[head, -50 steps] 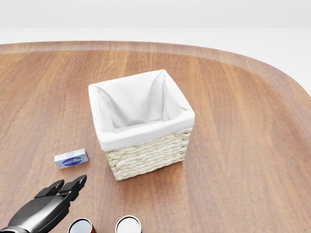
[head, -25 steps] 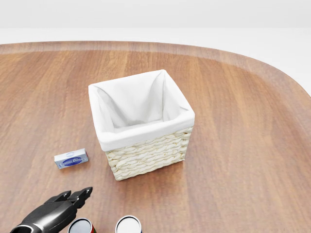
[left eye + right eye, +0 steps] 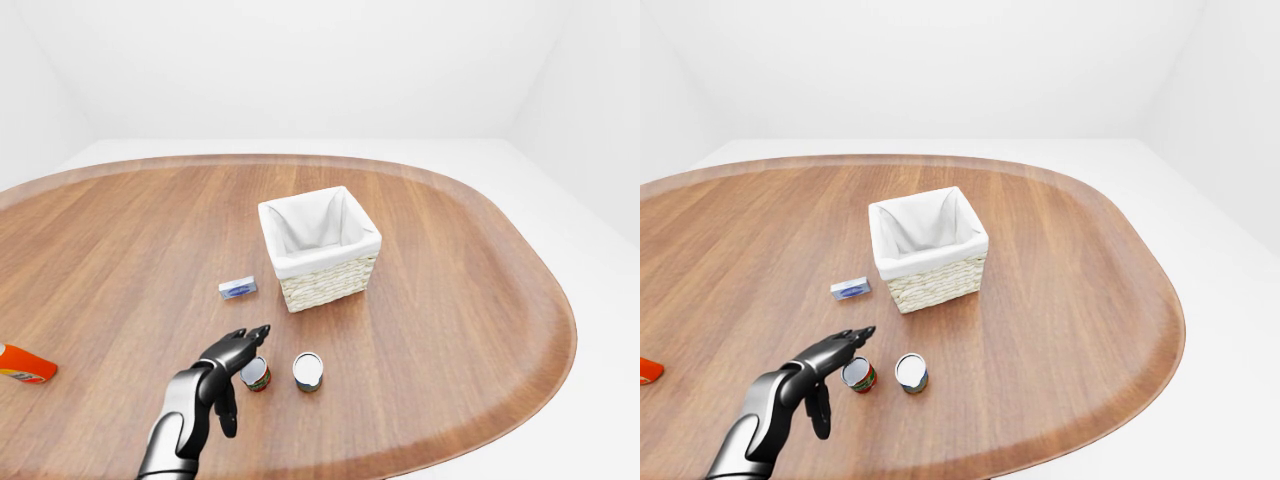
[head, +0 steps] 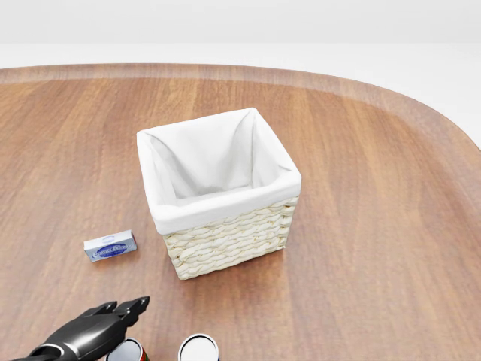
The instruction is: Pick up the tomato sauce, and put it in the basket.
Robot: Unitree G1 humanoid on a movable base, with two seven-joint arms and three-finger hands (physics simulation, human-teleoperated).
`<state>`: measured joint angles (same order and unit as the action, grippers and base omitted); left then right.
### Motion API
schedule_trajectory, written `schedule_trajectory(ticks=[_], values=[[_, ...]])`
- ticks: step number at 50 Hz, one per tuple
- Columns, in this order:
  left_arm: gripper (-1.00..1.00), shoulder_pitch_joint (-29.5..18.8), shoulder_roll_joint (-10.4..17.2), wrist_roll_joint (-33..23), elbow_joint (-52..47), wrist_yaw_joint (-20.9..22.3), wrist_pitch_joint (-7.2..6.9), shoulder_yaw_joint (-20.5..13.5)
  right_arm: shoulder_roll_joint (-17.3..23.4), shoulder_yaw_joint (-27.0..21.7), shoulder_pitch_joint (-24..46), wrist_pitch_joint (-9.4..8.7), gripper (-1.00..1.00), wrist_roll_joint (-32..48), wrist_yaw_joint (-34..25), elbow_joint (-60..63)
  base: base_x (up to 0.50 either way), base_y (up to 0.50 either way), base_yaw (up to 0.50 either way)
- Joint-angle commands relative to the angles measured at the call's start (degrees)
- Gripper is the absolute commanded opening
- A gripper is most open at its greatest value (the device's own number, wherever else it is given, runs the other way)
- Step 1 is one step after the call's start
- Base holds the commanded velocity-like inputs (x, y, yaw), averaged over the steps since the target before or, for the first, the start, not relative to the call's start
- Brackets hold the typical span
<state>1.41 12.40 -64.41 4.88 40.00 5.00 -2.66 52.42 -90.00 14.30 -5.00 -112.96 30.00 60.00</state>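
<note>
Since the earlier head-view frames the left hand [image 3: 232,356] has sunk lower and reached a little further right, so its fingertips now sit just above the red-labelled can, while everything else lies where it did. The hand is open, its fingers spread and pointing toward the basket [image 3: 320,247], closing on nothing. The landmark is that white-lined wicker basket, standing upright near the middle of the wooden table [image 3: 470,280]. Below the basket and slightly left in the left-eye view stands the tomato sauce can [image 3: 256,374], upright, with the hand's fingers just over its left side; whether they touch it cannot be told. Just right of it, apart, stands a second can [image 3: 308,371]. A small blue-and-white box [image 3: 237,289] lies just left of the basket. Far left of the basket, an orange bottle [image 3: 24,364] lies at the view's edge. The right hand is not in view.
</note>
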Motion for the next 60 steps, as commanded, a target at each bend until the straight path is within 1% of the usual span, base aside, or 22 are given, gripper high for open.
schedule_trajectory(ticks=[1,4,20,24,29,34,39,46,54,56,57,58,59,60], values=[[1.00,-1.33,0.39,-0.76,5.67,0.00,0.00,1.13,0.16,0.00,-0.29,0.00,1.00,-0.01,0.00,0.00,0.00,0.00,0.00],[1.00,-2.11,0.77,-0.99,7.27,0.00,0.00,1.28,0.18,0.00,-0.29,0.00,1.00,0.00,0.00,0.00,0.00,0.00,0.00],[1.00,-2.72,1.24,-1.13,10.02,0.00,0.00,1.55,-0.58,0.00,0.22,0.00,1.00,0.01,0.00,0.00,0.00,0.00,0.00],[1.00,-3.49,1.42,-1.15,10.61,0.00,0.00,1.35,-0.48,0.00,0.24,0.00,1.00,0.01,0.00,0.00,0.00,0.00,0.00],[1.00,-3.28,1.43,-1.24,10.39,0.00,0.00,1.49,-0.13,0.00,-0.23,0.00,1.00,0.01,0.00,0.00,0.00,0.00,0.00],[1.00,-4.06,1.74,-1.72,12.77,0.00,0.00,1.90,-0.09,0.00,0.02,0.00,1.00,0.01,0.00,0.00,0.00,0.00,0.00],[1.00,-4.04,1.83,-1.65,11.22,0.00,0.00,1.61,-0.36,0.00,0.27,0.00,1.00,0.02,0.00,0.00,0.00,0.00,0.00],[1.00,-6.41,2.11,-2.26,17.24,0.00,0.00,2.14,-0.14,0.00,-0.07,0.00,1.00,0.01,0.00,0.00,0.00,0.00,0.00],[1.00,-9.59,2.76,-2.57,24.19,-3.89,0.00,2.73,-0.02,0.00,0.49,0.00,1.00,0.00,0.00,0.00,0.00,0.00,0.00],[1.00,-9.83,2.83,-2.39,24.83,-4.30,0.00,2.92,0.02,0.00,0.36,0.00,1.00,0.00,0.00,0.00,0.00,0.00,0.00],[0.90,-10.09,2.75,-2.17,25.14,-4.58,0.00,2.88,0.03,0.00,0.25,0.00,1.00,0.00,0.00,0.00,0.00,0.00,0.00],[0.49,-10.32,2.78,-2.10,25.48,-4.86,0.00,2.95,-0.02,0.00,0.25,0.00,1.00,0.00,0.00,0.00,0.00,0.00,0.00],[-1.00,-10.51,2.77,-1.99,25.54,-5.12,0.00,2.96,0.07,0.00,0.35,0.00,1.00,-0.01,0.00,0.00,0.00,0.00,0.00],[-1.00,-10.27,2.81,-1.87,25.10,-4.82,0.00,3.00,0.20,0.00,0.37,0.00,1.00,-0.01,0.00,0.00,0.00,0.00,0.00]])
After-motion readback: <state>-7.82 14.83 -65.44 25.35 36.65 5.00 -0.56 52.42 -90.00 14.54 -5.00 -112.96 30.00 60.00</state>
